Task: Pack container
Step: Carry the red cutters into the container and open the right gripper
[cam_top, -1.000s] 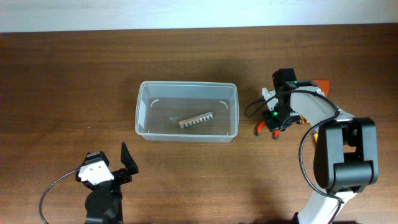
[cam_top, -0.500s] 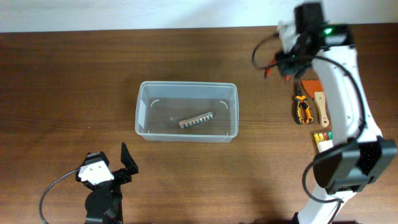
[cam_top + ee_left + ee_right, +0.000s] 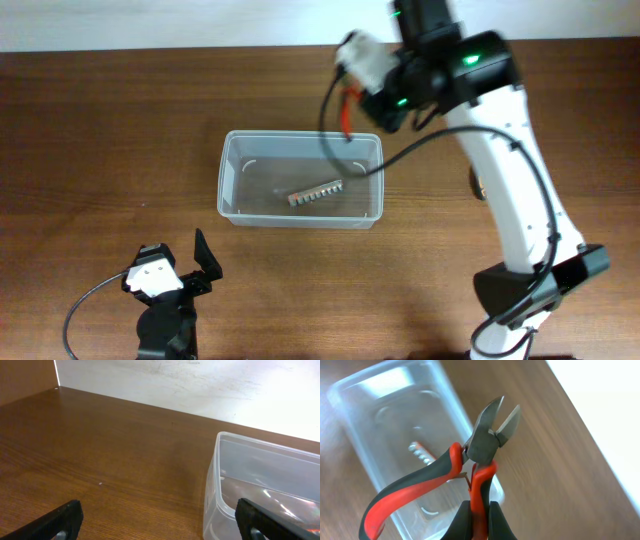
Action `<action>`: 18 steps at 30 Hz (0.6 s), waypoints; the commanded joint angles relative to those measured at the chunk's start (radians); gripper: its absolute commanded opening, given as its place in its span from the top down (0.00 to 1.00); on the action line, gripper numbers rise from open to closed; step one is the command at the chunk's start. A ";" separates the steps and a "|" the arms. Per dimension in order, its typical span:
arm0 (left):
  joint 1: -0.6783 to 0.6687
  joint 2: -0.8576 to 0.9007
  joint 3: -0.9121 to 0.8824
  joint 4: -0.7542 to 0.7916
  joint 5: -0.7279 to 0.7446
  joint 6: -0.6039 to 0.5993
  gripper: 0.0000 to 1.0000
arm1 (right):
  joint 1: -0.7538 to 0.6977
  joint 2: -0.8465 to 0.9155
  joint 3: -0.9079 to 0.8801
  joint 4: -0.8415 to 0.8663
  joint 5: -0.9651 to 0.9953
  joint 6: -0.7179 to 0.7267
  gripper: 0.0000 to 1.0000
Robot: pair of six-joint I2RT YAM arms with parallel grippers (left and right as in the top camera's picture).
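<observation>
The container (image 3: 228, 178) is a large clear tub in the middle of the table. A grey toothed metal strip (image 3: 316, 191) lies inside it. My right gripper (image 3: 360, 88) is raised over the tub's far right corner and is shut on one handle of red-and-black cutters (image 3: 345, 110). In the right wrist view the gripper (image 3: 479, 521) clamps the cutters (image 3: 485, 442), their blades pointing up, with the container (image 3: 357, 390) and the strip (image 3: 420, 453) below. My left gripper (image 3: 203, 262) is open and empty in front of the tub, which shows at the right of its view (image 3: 235, 440).
A sliver of an orange-handled tool (image 3: 473, 184) shows beside the right arm. The right arm (image 3: 520, 200) spans the table's right side. A white wall (image 3: 200, 385) runs along the table's far edge. A cable (image 3: 90, 305) loops by the left arm.
My right gripper has lifted the cutters from the table at the right and swung them left, up to the tub's far right corner. The left arm has not moved.
</observation>
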 commanded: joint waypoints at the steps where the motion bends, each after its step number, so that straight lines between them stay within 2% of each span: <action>1: -0.003 -0.004 -0.003 -0.002 -0.003 0.009 0.01 | 0.065 -0.005 -0.027 0.000 -0.033 -0.266 0.96; 4: -0.003 -0.004 -0.003 -0.002 -0.003 0.009 0.01 | 0.097 0.002 -0.072 0.008 -0.032 -0.387 0.96; 18: -0.003 -0.004 -0.003 -0.002 -0.003 0.009 0.01 | 0.113 0.152 -0.266 0.089 -0.057 -0.385 0.96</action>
